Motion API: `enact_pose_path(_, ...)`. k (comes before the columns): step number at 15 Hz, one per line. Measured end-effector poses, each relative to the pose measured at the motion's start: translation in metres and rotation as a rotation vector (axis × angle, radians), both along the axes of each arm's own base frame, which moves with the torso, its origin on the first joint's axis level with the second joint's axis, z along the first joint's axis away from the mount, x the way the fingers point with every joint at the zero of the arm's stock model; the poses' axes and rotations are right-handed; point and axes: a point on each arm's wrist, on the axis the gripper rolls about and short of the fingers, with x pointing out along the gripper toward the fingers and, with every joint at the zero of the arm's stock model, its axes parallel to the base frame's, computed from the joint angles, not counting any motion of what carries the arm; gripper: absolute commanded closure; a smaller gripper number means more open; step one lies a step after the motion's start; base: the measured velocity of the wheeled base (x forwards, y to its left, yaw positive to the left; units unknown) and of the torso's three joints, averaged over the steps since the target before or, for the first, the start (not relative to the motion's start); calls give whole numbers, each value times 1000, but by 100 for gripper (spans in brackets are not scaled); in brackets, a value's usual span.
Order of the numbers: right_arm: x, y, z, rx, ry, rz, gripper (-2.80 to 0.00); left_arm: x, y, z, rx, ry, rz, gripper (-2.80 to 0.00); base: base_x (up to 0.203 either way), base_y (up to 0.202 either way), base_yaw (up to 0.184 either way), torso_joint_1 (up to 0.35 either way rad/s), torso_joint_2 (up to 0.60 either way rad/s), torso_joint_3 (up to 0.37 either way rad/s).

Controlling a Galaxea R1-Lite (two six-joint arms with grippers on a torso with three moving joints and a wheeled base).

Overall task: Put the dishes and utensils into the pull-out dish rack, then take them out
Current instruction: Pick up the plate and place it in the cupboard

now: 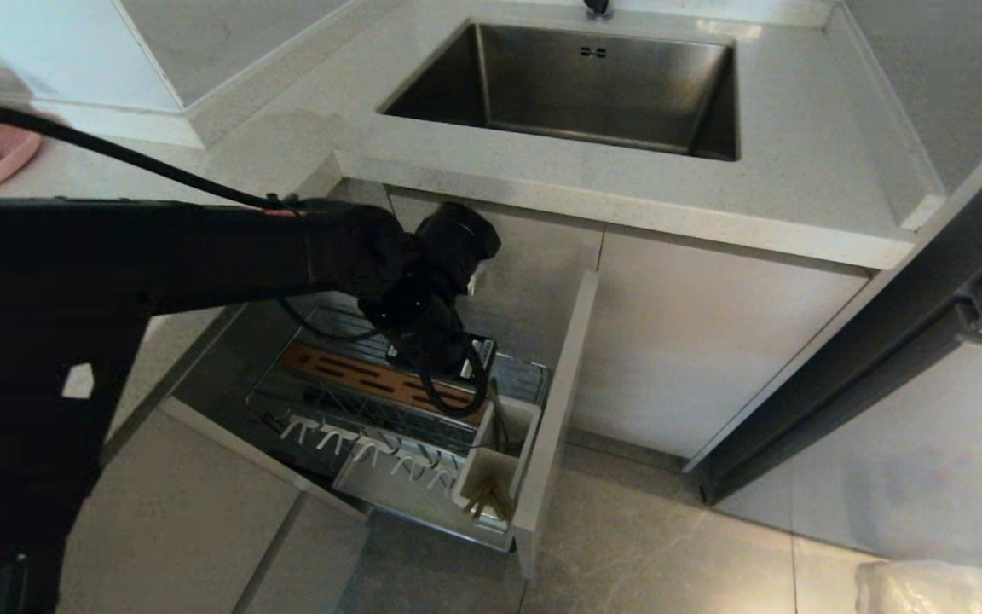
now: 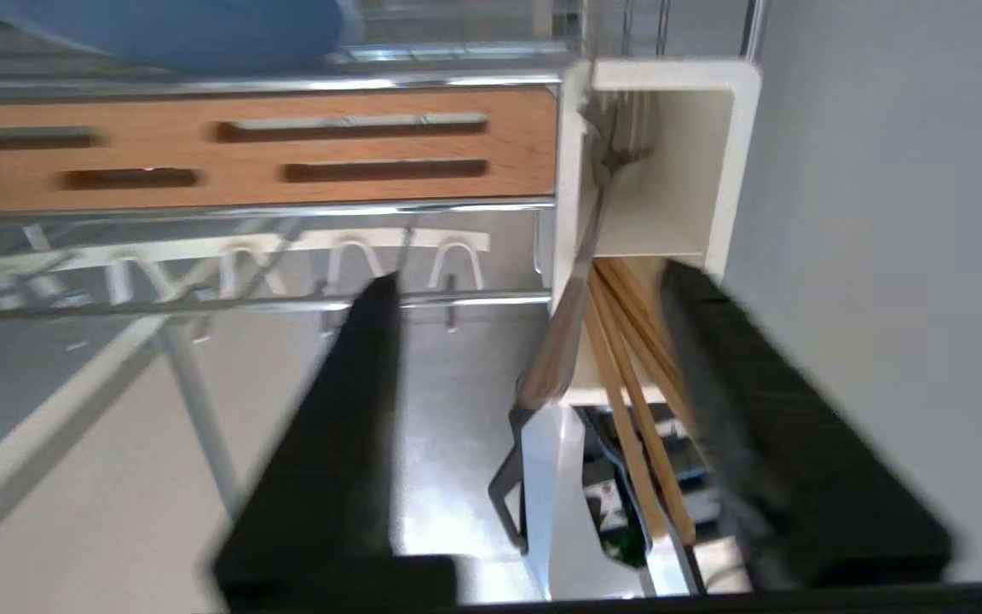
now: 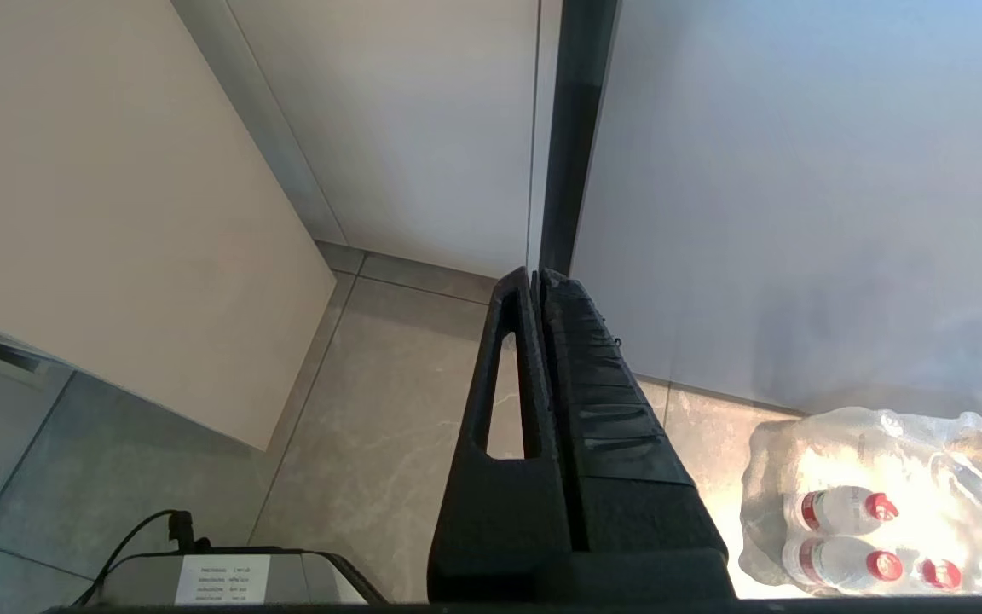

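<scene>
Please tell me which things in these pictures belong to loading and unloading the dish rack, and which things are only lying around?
Part of the job: pull-out dish rack; wooden chopsticks and fork in the white utensil cup; pale-blue dish behind the wooden bar; open left gripper.

Only lying around: steel sink; pink plate; pack of water bottles.
</scene>
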Motion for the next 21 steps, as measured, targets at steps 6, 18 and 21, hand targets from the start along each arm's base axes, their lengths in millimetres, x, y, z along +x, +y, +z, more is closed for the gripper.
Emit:
enact_pose_path(6, 0, 0, 0, 0, 0, 0, 0, -41, 28, 60, -67, -124, 15, 0, 0, 0, 0, 0, 0, 0)
enact_pose_path(18, 0, 0, 0, 0, 0, 0, 0, -111, 147, 199, -553, -719, 489, 0, 0, 0, 0, 0, 0, 0)
enact_pose_path(21, 0, 0, 0, 0, 0, 0, 0, -104, 171, 209, -565, -877, 694, 0, 0, 0, 0, 0, 0, 0)
